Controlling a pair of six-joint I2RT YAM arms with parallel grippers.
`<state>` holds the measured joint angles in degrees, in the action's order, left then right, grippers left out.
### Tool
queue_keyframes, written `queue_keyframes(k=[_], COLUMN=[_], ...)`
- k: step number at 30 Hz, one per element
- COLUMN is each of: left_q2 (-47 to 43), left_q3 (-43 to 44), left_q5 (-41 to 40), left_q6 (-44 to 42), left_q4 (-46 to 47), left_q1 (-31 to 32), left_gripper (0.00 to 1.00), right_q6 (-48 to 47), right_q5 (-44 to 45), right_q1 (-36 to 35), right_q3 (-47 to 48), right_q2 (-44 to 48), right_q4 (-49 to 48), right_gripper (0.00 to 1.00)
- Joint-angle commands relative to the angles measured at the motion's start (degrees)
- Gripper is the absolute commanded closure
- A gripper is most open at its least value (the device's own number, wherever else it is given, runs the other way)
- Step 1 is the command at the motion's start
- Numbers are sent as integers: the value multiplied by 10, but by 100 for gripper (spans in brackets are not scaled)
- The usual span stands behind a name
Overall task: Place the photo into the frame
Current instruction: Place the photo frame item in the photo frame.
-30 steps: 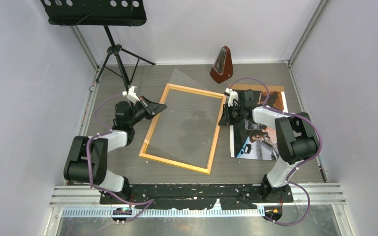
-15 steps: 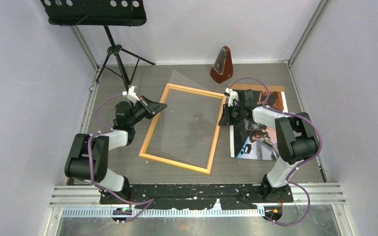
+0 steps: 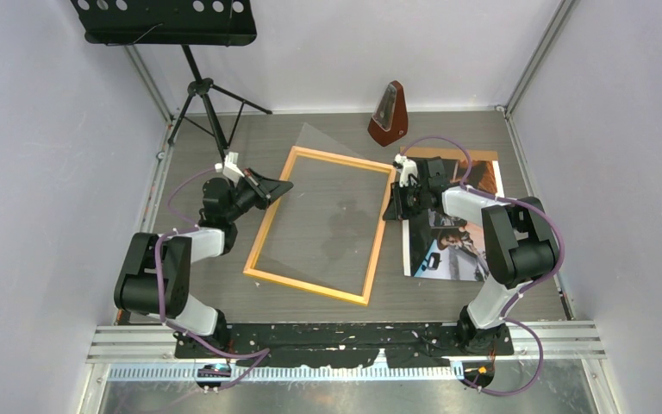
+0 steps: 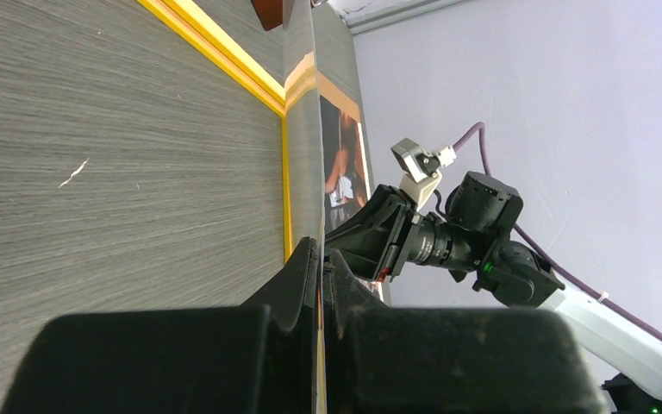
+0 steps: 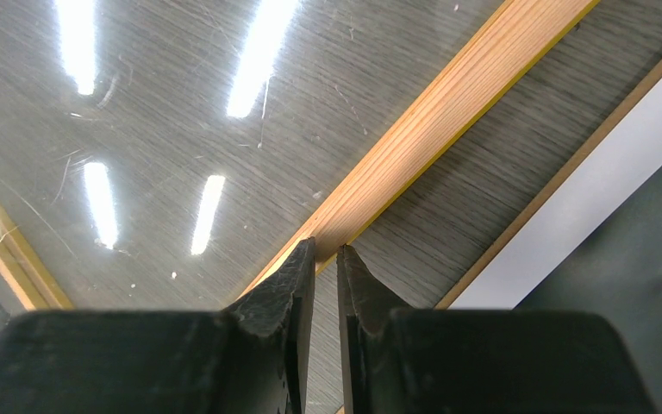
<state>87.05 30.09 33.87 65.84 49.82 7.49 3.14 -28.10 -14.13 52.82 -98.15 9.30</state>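
Yellow-orange wood strips form the frame [image 3: 306, 288], which lies flat in the middle of the tabletop [image 3: 414, 297] with bare grey board showing inside it. A clear pane [image 3: 327, 207] sits above the frame opening, skewed to it, so that its far corner juts past the frame's far strip toward the far edge.

The left gripper [image 3: 283, 185] reaches in from the left edge, its jaws closed on the pane's left border. In the left wrist view the sheet runs edge-on between the fingers. The right gripper [image 3: 390, 211] is at the frame's right strip. Its jaws are only a narrow slit apart, and I cannot tell whether they pinch anything.

The photo [image 3: 452, 250] lies outside the frame, just beside its right strip toward the right edge of the tabletop, face up, with the right arm stretched across it. A brown sheet [image 3: 483, 156] shows under the photo along its far side.

A reddish-brown metronome [image 3: 388, 114] stands by the far edge, beyond the frame's far right corner. A black music stand [image 3: 165, 19] on a tripod is in the far left corner, well apart from the frame.
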Motion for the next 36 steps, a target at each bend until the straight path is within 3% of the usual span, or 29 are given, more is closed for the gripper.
queue_keyframes(k=[1,36], left_q2=[0,1], left_q3=[21,29], left_q5=[6,13], left_q6=[10,86], left_q4=[10,-26], left_q1=[9,11], left_gripper=[100,100], right_q6=[-16,-19], right_q5=[17,19], right_q1=[-4,-3], right_q3=[8,4], right_q2=[10,15], right_q4=[10,11], right_gripper=[81,81])
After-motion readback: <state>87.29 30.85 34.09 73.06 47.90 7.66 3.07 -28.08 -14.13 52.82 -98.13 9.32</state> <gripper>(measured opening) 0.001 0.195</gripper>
